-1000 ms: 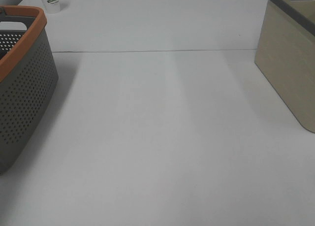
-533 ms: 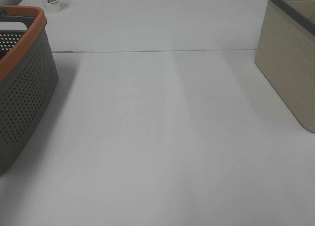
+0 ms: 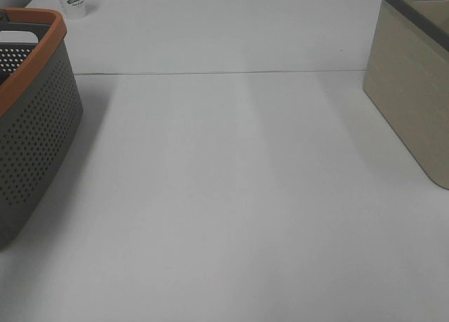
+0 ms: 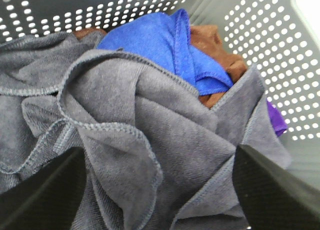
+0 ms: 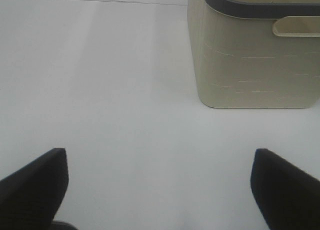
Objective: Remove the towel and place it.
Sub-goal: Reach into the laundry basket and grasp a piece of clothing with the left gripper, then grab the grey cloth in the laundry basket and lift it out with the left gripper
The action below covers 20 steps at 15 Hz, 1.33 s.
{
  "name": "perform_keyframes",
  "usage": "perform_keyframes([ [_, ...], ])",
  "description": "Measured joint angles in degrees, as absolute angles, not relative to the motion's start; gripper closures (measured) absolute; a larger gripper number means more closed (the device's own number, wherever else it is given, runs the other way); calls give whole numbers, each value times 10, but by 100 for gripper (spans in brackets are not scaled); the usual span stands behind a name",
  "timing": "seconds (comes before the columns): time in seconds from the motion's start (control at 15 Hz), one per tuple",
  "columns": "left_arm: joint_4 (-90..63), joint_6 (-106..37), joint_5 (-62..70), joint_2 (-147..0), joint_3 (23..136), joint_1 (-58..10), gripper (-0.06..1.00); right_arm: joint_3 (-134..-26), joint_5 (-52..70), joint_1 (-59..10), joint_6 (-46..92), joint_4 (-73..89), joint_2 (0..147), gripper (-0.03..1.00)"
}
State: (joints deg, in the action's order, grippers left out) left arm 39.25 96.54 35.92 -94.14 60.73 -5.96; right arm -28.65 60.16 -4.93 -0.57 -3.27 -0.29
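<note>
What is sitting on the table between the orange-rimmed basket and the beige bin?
Nothing: the high exterior view shows only bare white table between the basket and the beige bin.

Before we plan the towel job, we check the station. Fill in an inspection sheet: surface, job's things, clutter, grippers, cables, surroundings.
Surface: white table, seam across the back.
Job's things: grey towel crumpled on top in the perforated basket, left.
Clutter: blue cloth, brown cloth, purple cloth partly under it; beige bin right; white cup back left.
Grippers: left gripper open astride the towel; right gripper open above the table.
Cables: nothing seen.
Surroundings: nothing seen.
</note>
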Motion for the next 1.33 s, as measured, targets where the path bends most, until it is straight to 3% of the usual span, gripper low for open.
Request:
perform_keyframes([
  [0.53, 408, 981, 351, -989, 607, -60, 22, -286, 602, -49, -6, -33, -3, 2],
  [1.0, 409, 1008, 363, -990, 607, -60, 54, -286, 602, -49, -6, -33, -3, 2],
  [1.33, 415, 1009, 377, -990, 607, -60, 91, -286, 602, -49, -6, -33, -3, 2],
])
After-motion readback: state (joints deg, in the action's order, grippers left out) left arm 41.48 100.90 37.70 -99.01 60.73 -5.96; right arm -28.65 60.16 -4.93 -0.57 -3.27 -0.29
